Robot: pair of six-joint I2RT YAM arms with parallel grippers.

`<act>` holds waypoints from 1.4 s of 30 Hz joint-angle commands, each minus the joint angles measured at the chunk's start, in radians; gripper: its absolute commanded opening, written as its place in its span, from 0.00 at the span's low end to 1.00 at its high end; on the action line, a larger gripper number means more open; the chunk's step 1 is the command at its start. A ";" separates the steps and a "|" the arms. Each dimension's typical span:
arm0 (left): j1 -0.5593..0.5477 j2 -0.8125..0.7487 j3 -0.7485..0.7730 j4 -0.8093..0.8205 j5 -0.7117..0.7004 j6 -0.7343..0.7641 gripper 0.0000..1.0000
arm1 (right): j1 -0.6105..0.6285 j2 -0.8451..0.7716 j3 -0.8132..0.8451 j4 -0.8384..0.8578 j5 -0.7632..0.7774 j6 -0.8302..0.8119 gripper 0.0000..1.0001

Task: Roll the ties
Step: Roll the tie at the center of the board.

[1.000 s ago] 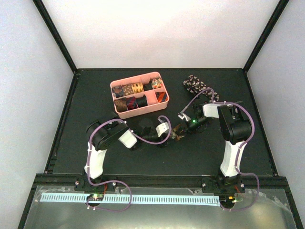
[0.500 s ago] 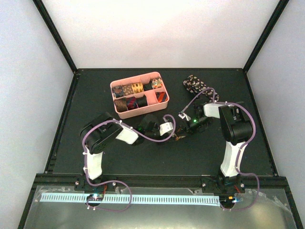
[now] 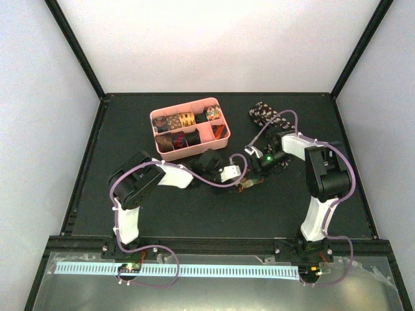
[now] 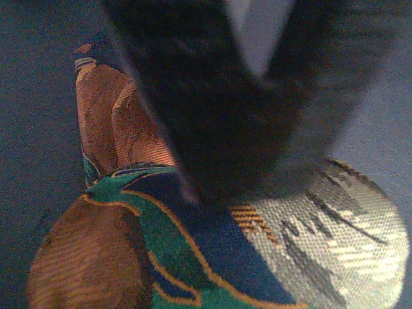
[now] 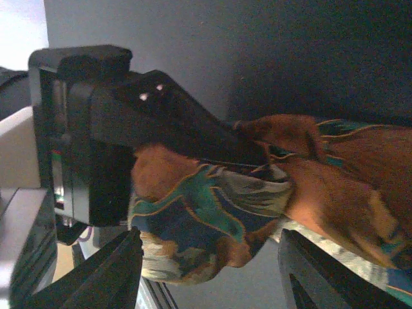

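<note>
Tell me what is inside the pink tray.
Rolled ties fill most sections of the pink tray; one section near its right end looks bare. Whatever lies under the rolls is covered.

Pink divided tray point(image 3: 198, 150) — beyond the left gripper point(image 3: 241, 179), off to its left, well apart from it; black table point(image 3: 194, 214) beneath the gripper; white enclosure walls point(image 3: 214, 45) farther beyond — black-framed.

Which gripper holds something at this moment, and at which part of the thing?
The left gripper pinches the patterned tie at a fold of its bunched cloth. The right gripper is open, one finger on each side of the tie, and holds nothing.
</note>
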 commanded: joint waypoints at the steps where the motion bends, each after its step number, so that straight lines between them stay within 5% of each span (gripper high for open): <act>1: 0.005 0.073 -0.009 -0.192 -0.071 0.001 0.35 | 0.034 -0.030 0.017 -0.031 -0.039 -0.017 0.59; 8: 0.004 0.080 -0.006 -0.190 -0.071 -0.019 0.35 | 0.054 -0.032 0.014 -0.031 -0.027 -0.015 0.50; 16: 0.006 0.086 0.011 -0.195 -0.070 -0.043 0.39 | 0.071 0.018 0.035 -0.042 0.053 -0.060 0.02; 22: 0.015 0.078 0.008 -0.159 -0.043 -0.067 0.44 | 0.051 0.030 0.031 -0.030 0.109 -0.074 0.02; 29: 0.035 -0.024 -0.106 0.090 0.037 -0.124 0.76 | 0.022 0.057 -0.004 0.034 0.189 -0.038 0.02; 42: 0.036 -0.012 -0.180 0.497 0.031 -0.230 0.95 | 0.006 0.159 0.008 0.052 0.268 0.044 0.02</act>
